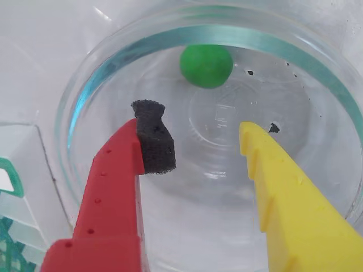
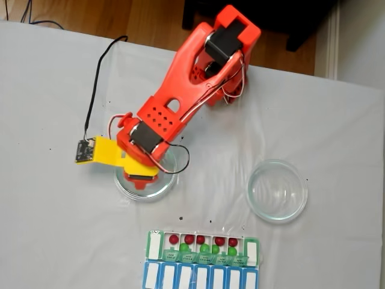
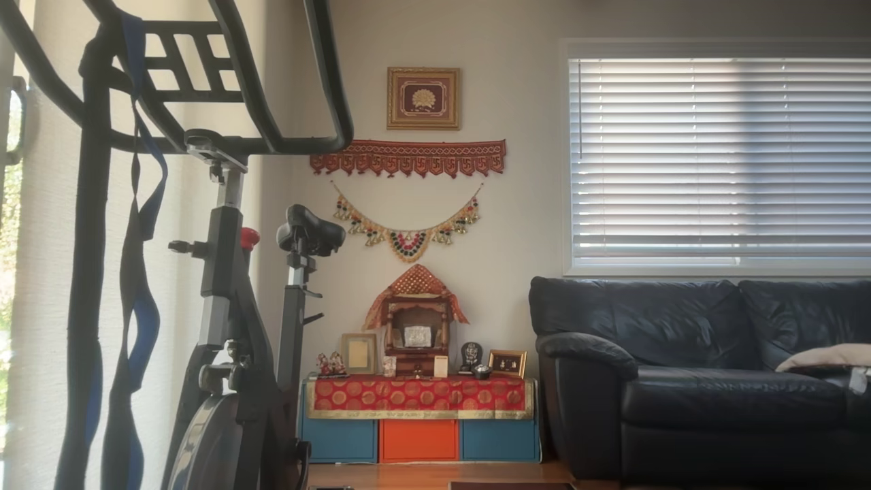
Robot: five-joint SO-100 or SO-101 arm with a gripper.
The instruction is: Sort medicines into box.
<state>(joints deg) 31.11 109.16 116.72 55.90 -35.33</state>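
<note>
Red and yellow, the two fingers of the claw (image 1: 195,144) fill the bottom of the wrist view, spread wide apart with nothing between them; the red one carries a dark foam pad (image 1: 153,136) at its tip. They hang over a glass dish (image 1: 85,96), and one green ball (image 1: 206,66) lies beyond the tips near the dish's far wall, untouched.

From above, in the fixed view, the orange arm (image 2: 180,90) reaches down over that same left dish (image 2: 123,185). A second glass dish (image 2: 278,190) sits well apart to the right and looks empty.

Most of the sorting appears done. The green-lidded box (image 2: 155,245) at the lower edge of the white surface (image 2: 54,229) holds five dark red balls (image 2: 174,239) in a row, and what I count as four green balls (image 2: 184,247) just below them, though they are small and the count is uncertain. A blue-lidded row (image 2: 201,277) lies touching it below.

So two dishes, five red in the box, about four green there, and one green left to pick up and place.
</note>
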